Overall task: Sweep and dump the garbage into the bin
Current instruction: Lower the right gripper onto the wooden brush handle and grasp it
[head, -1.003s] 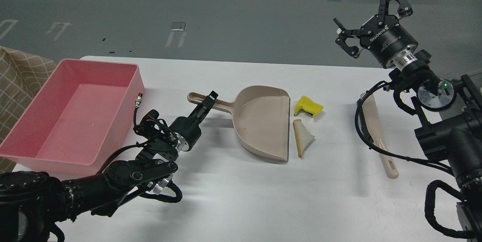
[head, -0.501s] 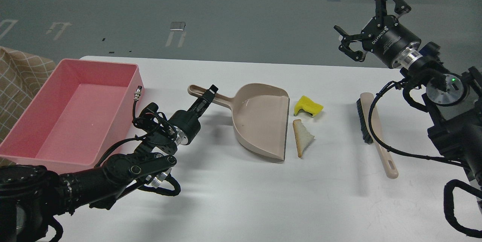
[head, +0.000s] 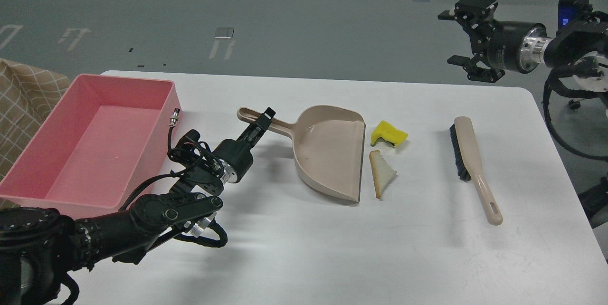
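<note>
The white bread slice with brown crust (head: 383,172) and the yellow sponge-like chunk (head: 387,133) lie on the white table, just right of the mouth of the beige dustpan (head: 327,153). My left gripper (head: 264,122) is shut on the dustpan's handle, with the pan flat on the table. The pink bin (head: 121,80) stands at the far left, empty. A beige brush with black bristles (head: 468,146) lies to the right of the garbage. My right gripper (head: 452,36) is open and empty, raised beyond the table's far right corner, well away from the brush.
A checkered cloth (head: 23,100) lies left of the bin. The table's right edge (head: 565,153) runs close to the brush. Grey floor lies beyond the far edge.
My right arm has swung up and to the right, off the table area, uncovering the whole brush. The dustpan turned slightly with my left gripper, then stayed still.
</note>
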Available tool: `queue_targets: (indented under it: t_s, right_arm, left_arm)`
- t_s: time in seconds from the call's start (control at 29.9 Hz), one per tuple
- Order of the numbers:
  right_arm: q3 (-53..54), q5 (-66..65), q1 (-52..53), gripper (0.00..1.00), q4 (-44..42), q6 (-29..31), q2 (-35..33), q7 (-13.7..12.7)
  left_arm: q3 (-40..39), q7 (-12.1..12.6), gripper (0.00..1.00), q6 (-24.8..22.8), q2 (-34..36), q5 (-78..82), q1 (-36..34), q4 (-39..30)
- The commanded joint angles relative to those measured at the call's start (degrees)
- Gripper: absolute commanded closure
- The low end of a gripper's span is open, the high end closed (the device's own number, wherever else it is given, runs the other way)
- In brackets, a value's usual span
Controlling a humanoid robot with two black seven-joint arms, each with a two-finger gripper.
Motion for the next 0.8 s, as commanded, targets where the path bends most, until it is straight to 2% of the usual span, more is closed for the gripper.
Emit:
queue_targets:
  t_s: [0.0,0.1,0.2,0.33,0.47,0.57,0.77]
  right_arm:
    - [-6.62,-5.06,2.93,0.0,-0.14,-0.01,-1.22,0.1]
    - [-7.85,-10.33,3.02,0.0,1.43,-0.01,-2.53,0.1]
    - [-8.03,-15.08,2.14,0.0,6.87,-0.01,-6.04,0.1]
    - [-10.05,-22.28,-0.49,0.0,20.21,-0.01,-13.5,0.1]
    - [-11.45,-26.24,-4.35,0.0,28.4,-0.01,-18.78,-0.07]
    - [-11.72,-28.71,-7.52,0.0,31.84,-0.01,-21.51,-0.07]
    - [-11.72,-29.42,-11.92,0.0,33.26,-0.01,-23.54,-0.07]
  left_arm:
    - [0.05,0.0,1.0,0.01,0.09,0.0,0.01,0.02]
    - [-0.03,0.0,1.0,0.01,0.09,0.0,0.01,0.02]
    - [0.05,0.0,1.0,0.01,0.09,0.0,0.01,0.02]
    - [0.05,0.0,1.0,0.01,0.26,0.0,-0.08,0.02]
    - [0.05,0.0,1.0,0.01,0.26,0.0,-0.08,0.02]
    - [0.05,0.0,1.0,0.01,0.17,0.0,-0.34,0.02]
    - [0.05,0.0,1.0,0.01,0.17,0.0,-0.7,0.02]
